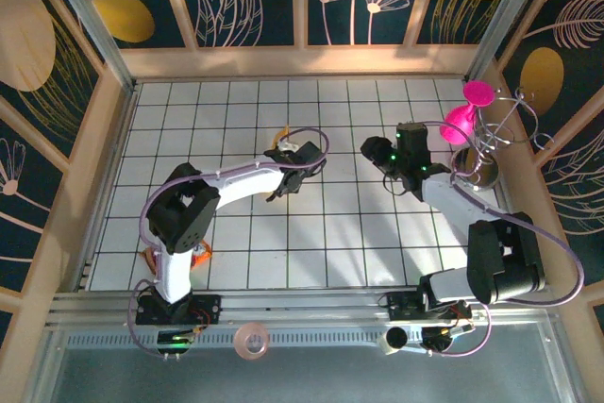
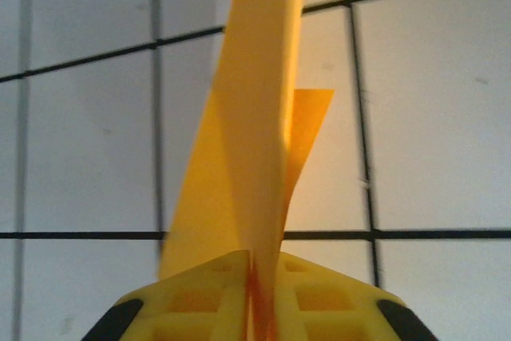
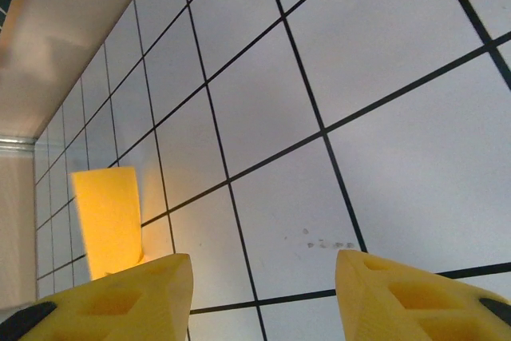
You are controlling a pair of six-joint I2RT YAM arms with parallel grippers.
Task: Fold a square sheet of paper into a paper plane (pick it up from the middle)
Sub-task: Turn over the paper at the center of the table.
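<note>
The orange-yellow paper plane point(image 2: 251, 141) is folded narrow and stands edge-on, rising from between my left gripper's point(image 2: 259, 265) yellow fingers point(image 2: 200, 293), which are pressed onto its lower end. From above, a small orange bit of the paper plane point(image 1: 280, 136) sticks out past the left gripper point(image 1: 289, 159) over the middle of the tiled floor. My right gripper point(image 1: 376, 151) hangs to its right, apart from it, open and empty. In the right wrist view the paper plane point(image 3: 108, 217) shows at the far left, beyond the half-open right gripper point(image 3: 263, 265).
A pink balloon-like figure point(image 1: 462, 118) stands on a wire stand by the right wall. A roll of tape point(image 1: 252, 340) lies on the near rail. A small orange thing point(image 1: 203, 252) sits beside the left arm's base. Wooden walls point(image 1: 302, 61) surround the white tiled floor point(image 1: 321, 233).
</note>
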